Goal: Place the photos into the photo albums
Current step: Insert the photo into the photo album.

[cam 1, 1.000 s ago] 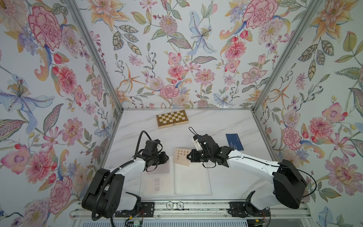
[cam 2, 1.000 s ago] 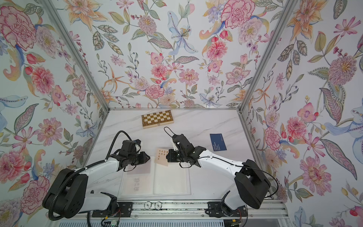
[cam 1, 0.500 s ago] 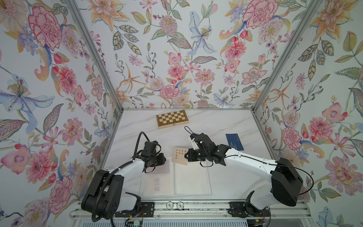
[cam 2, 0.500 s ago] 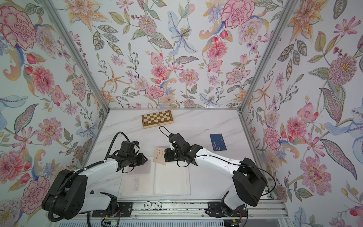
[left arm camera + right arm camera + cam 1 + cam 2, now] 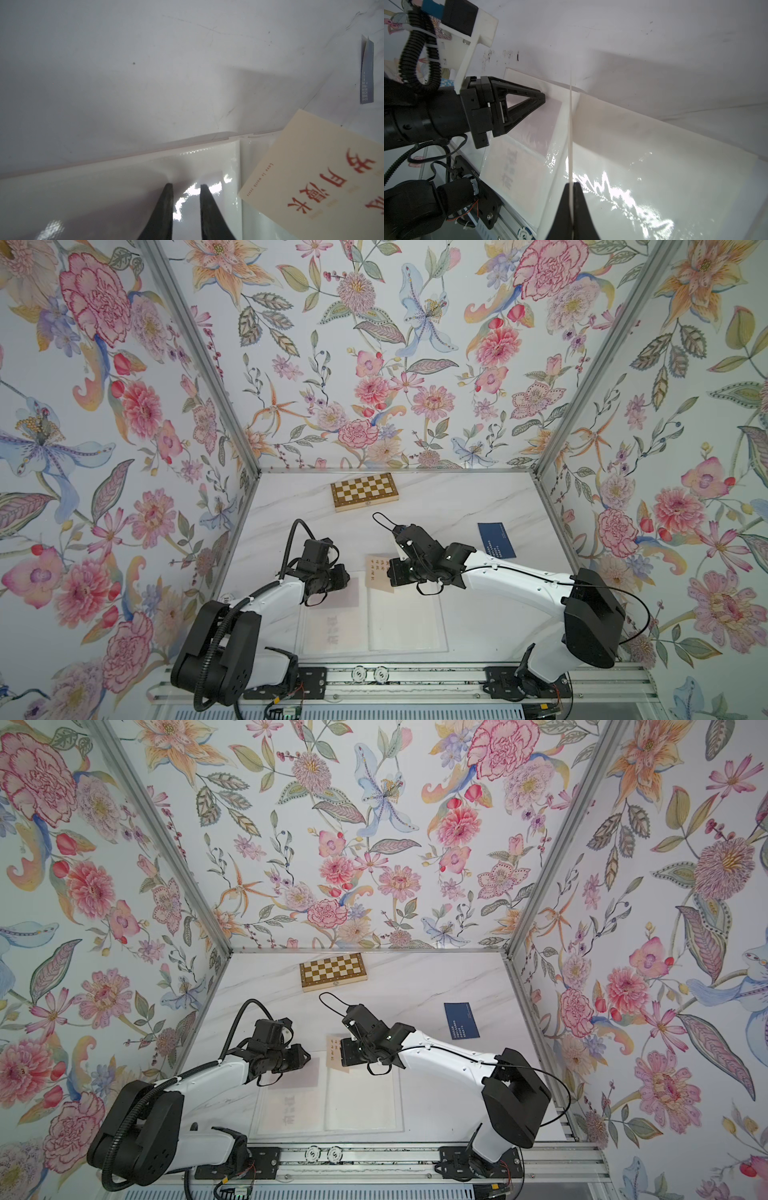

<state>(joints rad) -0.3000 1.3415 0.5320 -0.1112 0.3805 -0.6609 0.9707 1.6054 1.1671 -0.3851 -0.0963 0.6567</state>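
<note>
The white photo album [image 5: 407,626] [image 5: 361,1106] lies open at the table's front, with glossy translucent sleeve pages. My right gripper [image 5: 390,574] [image 5: 572,184] is shut on a cream photo [image 5: 376,574] [image 5: 311,178] with red Chinese text. It holds the card over the far end of the spine, and the card shows edge-on in the right wrist view. My left gripper [image 5: 347,574] [image 5: 186,185] rests on the left page's far sleeve with its jaws a little apart and nothing between them. A pinkish photo [image 5: 542,124] sits in that sleeve. A navy photo [image 5: 496,540] [image 5: 461,1021] lies to the right.
A checkered wooden chessboard box [image 5: 364,491] [image 5: 333,971] lies at the back of the marble table. Floral walls close in the left, right and back sides. The arms' mounting rail [image 5: 374,674] runs along the front edge.
My right gripper has carried the cream photo a little to the left, nearer the album's spine. The left gripper has hardly moved on the left page.
</note>
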